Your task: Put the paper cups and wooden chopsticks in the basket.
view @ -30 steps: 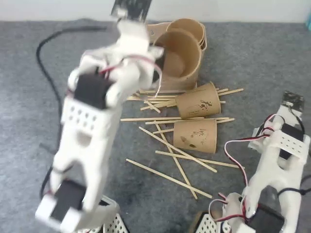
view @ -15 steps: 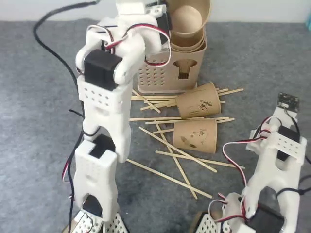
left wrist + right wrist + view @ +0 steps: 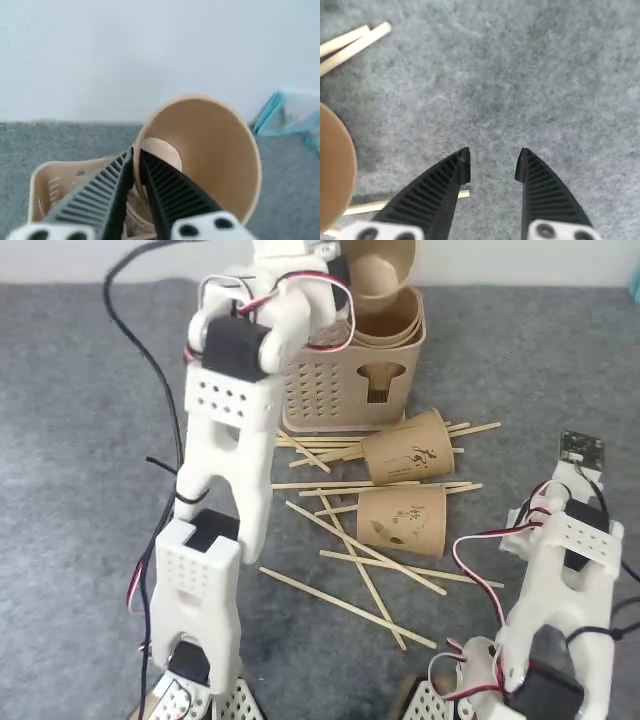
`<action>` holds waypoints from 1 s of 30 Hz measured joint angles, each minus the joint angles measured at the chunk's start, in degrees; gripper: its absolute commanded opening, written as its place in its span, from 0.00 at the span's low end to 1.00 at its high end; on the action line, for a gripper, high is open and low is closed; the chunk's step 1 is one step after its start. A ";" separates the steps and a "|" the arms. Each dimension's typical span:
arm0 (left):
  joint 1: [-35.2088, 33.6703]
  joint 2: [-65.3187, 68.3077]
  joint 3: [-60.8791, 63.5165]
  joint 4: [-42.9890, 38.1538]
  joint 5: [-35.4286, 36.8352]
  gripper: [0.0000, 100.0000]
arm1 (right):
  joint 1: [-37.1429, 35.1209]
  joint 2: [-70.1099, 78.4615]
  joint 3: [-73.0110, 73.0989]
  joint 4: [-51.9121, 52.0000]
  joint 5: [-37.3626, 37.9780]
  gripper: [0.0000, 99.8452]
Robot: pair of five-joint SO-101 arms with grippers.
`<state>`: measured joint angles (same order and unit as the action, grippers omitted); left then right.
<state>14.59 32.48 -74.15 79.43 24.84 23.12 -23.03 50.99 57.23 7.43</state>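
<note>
Over basket (image 3: 340, 390), left hand (image 3: 136, 153) holds cup (image 3: 212, 140), seemingly clear

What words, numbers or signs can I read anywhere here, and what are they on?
Upper lying cup: dark brush-style marks, too blurred to read.
Lower lying cup: similar dark marks, also unreadable.
Basket: no writing, just holes and a cut-out shape.
Cup held by the left end effector: no print on the part that shows.
</note>
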 measured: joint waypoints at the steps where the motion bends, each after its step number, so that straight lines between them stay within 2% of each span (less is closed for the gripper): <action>1: 0.00 0.00 1.67 -0.35 0.00 0.01 | 0.00 0.00 0.00 0.00 0.00 0.17; 12: 0.18 0.00 5.19 4.31 0.09 0.03 | 0.00 0.00 0.00 0.00 0.00 0.17; 14: 0.18 0.00 5.19 4.48 0.00 0.10 | 0.00 0.00 0.00 0.00 0.00 0.17; 19: 0.18 0.00 5.19 4.66 -1.23 0.37 | 0.00 0.00 0.00 0.00 0.00 0.17; 21: 0.18 0.00 5.19 5.80 -1.23 0.43 | 0.00 0.00 0.00 0.00 0.00 0.17; 26: 0.18 0.00 3.52 7.91 -1.23 0.44 | 0.00 0.00 0.00 0.00 0.00 0.17; 30: 0.00 -0.09 -1.85 13.01 -1.58 0.44 | 0.00 0.00 0.00 0.00 0.00 0.17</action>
<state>14.59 32.40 -76.00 92.44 23.25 23.12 -23.03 50.99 57.23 7.43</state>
